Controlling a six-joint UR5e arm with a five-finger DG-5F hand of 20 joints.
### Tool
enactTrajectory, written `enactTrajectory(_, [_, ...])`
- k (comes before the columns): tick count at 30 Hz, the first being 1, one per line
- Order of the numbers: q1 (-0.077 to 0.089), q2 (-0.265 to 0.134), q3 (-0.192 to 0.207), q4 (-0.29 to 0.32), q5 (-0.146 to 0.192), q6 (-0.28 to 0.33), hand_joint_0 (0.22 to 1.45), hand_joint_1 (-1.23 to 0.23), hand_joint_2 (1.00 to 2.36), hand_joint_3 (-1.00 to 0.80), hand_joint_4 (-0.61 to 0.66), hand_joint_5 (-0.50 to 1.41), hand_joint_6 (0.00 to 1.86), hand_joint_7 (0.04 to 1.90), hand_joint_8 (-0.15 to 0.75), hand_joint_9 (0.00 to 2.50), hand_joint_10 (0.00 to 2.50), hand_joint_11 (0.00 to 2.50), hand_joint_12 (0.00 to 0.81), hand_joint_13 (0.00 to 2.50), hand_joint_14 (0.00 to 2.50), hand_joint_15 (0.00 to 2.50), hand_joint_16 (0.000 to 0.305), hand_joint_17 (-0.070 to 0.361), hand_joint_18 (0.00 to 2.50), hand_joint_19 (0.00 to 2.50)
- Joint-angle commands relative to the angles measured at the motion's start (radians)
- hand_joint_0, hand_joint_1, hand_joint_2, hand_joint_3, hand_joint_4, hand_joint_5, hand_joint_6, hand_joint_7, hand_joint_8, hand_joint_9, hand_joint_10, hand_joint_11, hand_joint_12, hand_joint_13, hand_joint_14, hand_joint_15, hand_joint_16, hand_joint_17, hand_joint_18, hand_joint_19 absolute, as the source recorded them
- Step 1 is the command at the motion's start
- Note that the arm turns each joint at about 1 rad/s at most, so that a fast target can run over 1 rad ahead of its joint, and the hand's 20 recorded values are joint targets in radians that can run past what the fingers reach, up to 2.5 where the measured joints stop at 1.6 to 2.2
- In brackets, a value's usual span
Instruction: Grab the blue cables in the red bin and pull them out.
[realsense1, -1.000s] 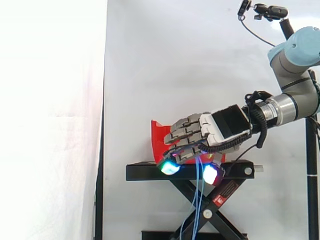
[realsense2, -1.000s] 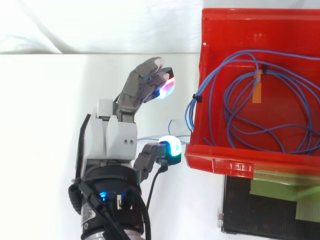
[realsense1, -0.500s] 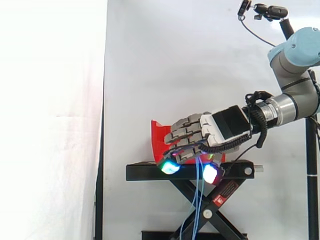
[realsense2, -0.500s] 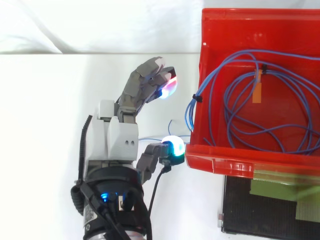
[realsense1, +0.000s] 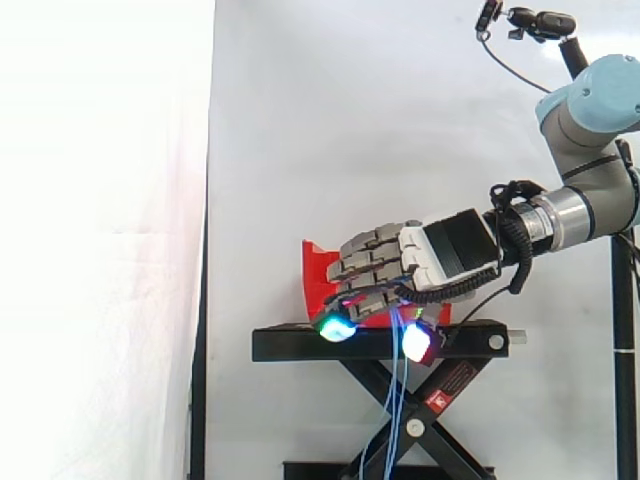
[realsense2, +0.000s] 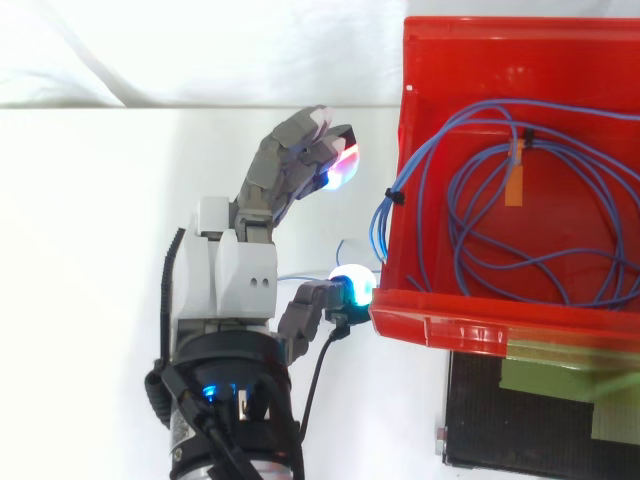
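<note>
Hand (realsense2: 235, 275) outside red bin (realsense2: 450, 326) left wall, thumb spread wide; blue cables (realsense2: 381, 225) draped over edge.

Arm (realsense1: 590, 150) in from right; hand (realsense2: 235, 275) palm sideways, fingers (realsense2: 290, 160) half-bent, thumb (realsense2: 322, 300) splayed, apparently gripping nothing.

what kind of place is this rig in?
Likely a robot lab test cell: white curtain backdrop, a red bin of blue cables on a black scissor stand, the arm's hand beside it.

Top view's right edge crops the red bin (realsense2: 470, 328); blue cables (realsense2: 381, 225) too.
</note>
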Motion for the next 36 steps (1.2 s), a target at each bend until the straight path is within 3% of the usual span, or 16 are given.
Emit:
enactTrajectory(1, [0.0, 0.0, 0.0, 0.001, 0.0, 0.0, 0.8, -0.78, 1.0, -1.0, 0.23, 0.56, 0.01, 0.38, 0.247, 0.66, 0.01, 0.31, 0.314, 0.5, 0.01, 0.35, 0.041, 0.093, 0.35, 0.5])
enactTrajectory(6, [0.0, 0.0, 0.002, -0.023, -0.002, 0.006, 0.8, -0.78, 1.0, -1.0, 0.24, 0.56, 0.01, 0.38, 0.244, 0.65, 0.01, 0.31, 0.314, 0.5, 0.01, 0.35, 0.041, 0.093, 0.35, 0.5])
enactTrajectory(13, [-0.006, 0.0, 0.019, -0.135, -0.005, 0.044, 0.8, -0.78, 1.0, -1.0, 0.23, 0.56, 0.01, 0.38, 0.242, 0.65, 0.01, 0.31, 0.315, 0.5, 0.01, 0.34, 0.041, 0.093, 0.35, 0.5])
enactTrajectory(36, [-0.015, 0.0, 0.02, -0.135, -0.005, 0.041, 0.8, -0.78, 1.0, -1.0, 0.23, 0.56, 0.01, 0.38, 0.246, 0.65, 0.01, 0.31, 0.315, 0.5, 0.01, 0.35, 0.041, 0.093, 0.35, 0.5])
